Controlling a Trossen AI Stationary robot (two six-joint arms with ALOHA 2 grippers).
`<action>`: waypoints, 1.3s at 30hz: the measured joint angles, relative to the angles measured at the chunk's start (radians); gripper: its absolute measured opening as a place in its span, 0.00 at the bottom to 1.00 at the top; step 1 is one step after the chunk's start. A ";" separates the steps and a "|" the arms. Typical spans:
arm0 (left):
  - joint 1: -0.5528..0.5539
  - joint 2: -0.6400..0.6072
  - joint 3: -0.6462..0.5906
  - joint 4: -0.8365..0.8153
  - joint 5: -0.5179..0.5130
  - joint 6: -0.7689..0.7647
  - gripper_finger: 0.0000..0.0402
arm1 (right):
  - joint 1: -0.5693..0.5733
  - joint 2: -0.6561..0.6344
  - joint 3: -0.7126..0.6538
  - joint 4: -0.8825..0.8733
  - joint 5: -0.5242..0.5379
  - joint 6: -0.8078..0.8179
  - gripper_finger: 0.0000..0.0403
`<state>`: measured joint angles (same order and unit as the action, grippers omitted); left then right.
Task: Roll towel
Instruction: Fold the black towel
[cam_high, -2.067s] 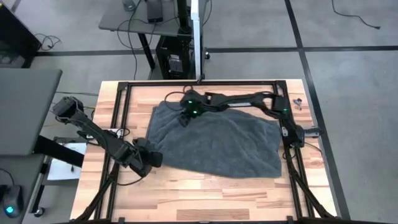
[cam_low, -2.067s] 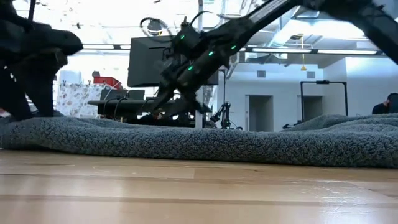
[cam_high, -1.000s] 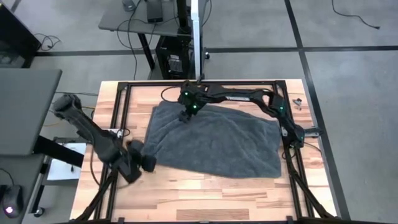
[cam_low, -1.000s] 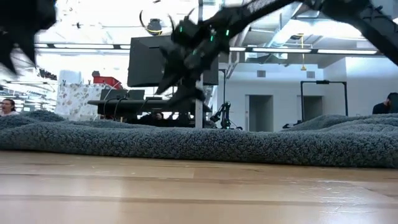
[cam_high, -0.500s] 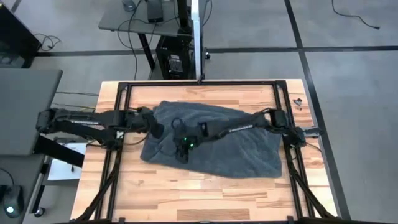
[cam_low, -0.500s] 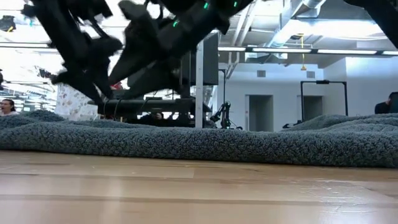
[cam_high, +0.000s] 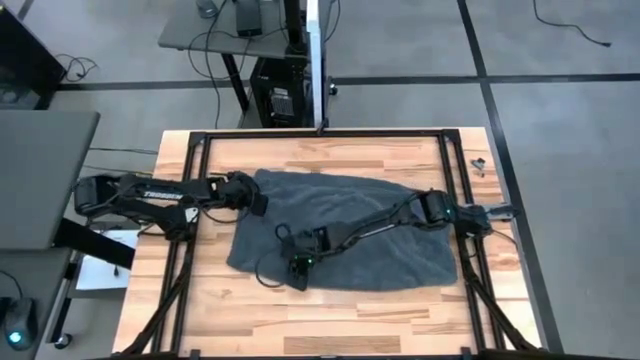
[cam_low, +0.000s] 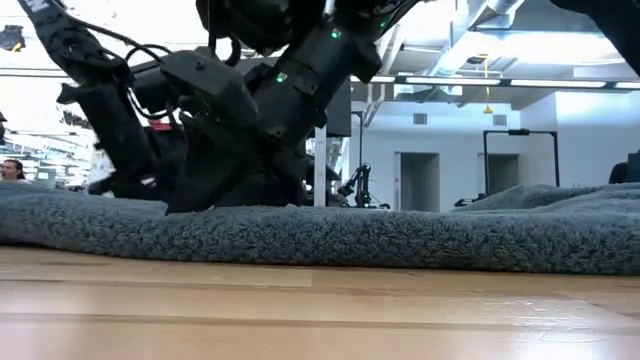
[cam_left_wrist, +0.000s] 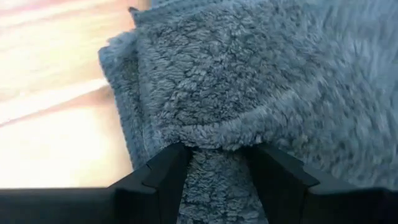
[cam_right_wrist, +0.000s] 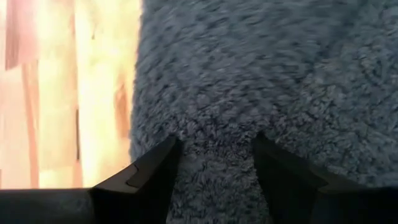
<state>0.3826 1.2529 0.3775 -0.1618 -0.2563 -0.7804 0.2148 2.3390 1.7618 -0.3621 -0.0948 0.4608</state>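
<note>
The dark grey towel (cam_high: 370, 225) lies spread flat on the wooden table; its white tag does not show. My left gripper (cam_high: 256, 200) is at the towel's far-left corner, part open, with cloth (cam_left_wrist: 219, 171) between its fingers. My right gripper (cam_high: 298, 272) is down on the towel close to its near edge, left of the middle. It is open, with towel pile between its fingers (cam_right_wrist: 216, 168). In the low view both arms stand over the towel (cam_low: 400, 235) at the left. My left gripper's two fingers stand apart at a ridge of the towel (cam_left_wrist: 217, 149), just inside the towel's left edge (cam_left_wrist: 134, 112). The cloth stays on the table. My right gripper's open fingertips (cam_right_wrist: 158, 171) rest in the towel's pile (cam_right_wrist: 214, 134) from above, a little inside its edge (cam_right_wrist: 138, 93). The towel lies flat under them.
A black frame (cam_high: 200, 140) runs around the tabletop. Bare wood (cam_high: 330, 320) lies along the near edge and left of the towel (cam_left_wrist: 56, 143). A small dark object (cam_high: 478, 165) sits at the far right. A person (cam_low: 12, 170) shows far off in the room.
My left gripper has swung from the table's near-left part to the towel's far-left corner and come down there, still part open. My right gripper has gone from the towel's far edge across it toward the near edge and come down onto the cloth.
</note>
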 joint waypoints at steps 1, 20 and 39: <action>0.009 0.019 0.000 0.012 -0.001 0.000 0.39 | 0.006 0.000 0.000 -0.004 0.005 -0.001 0.49; -0.212 -0.276 0.254 -0.459 0.166 -0.129 0.39 | -0.181 -0.294 0.037 -0.410 -0.005 -0.255 0.49; -0.612 0.134 0.255 -0.195 0.083 -0.449 0.39 | -0.129 -0.878 -0.912 -0.433 0.199 0.225 0.49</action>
<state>-0.2290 1.3872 0.6327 -0.3566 -0.1738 -1.2298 0.0859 1.4608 0.8496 -0.7949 0.1043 0.6859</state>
